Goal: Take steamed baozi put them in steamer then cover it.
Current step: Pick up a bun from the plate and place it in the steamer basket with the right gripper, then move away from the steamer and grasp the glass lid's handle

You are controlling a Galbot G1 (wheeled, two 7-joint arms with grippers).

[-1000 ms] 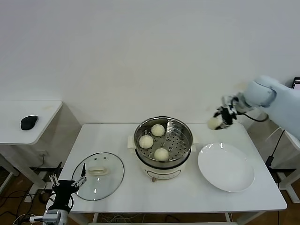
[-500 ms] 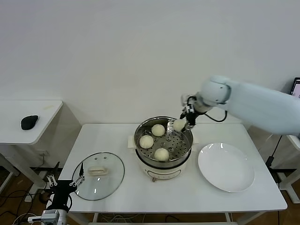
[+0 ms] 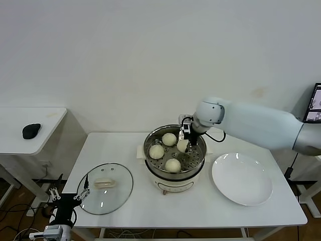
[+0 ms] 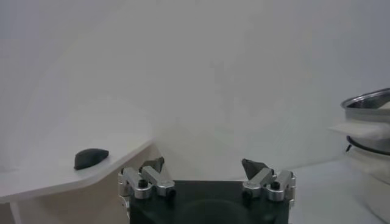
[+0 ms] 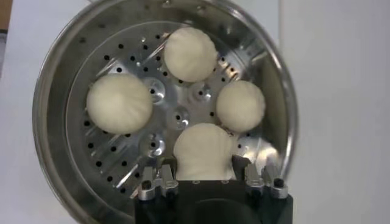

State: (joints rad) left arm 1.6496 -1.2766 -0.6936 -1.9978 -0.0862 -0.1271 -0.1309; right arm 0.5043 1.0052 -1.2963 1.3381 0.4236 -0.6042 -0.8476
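The right gripper (image 3: pixel 183 142) pinches the fourth baozi (image 5: pixel 203 151) directly over the steamer (image 3: pixel 198 141) floor's one free quadrant — straight down to release — while the left gripper (image 4: pixel 206 175), spread wide, idles nearer the cover (image 3: pixel 105 188) on the worktop (image 3: pixel 150 206).

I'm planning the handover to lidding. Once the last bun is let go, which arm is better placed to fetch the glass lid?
Left. The left gripper hangs open beside the cover at the table's left front. The right gripper is over the steamer, shut on the fourth baozi.
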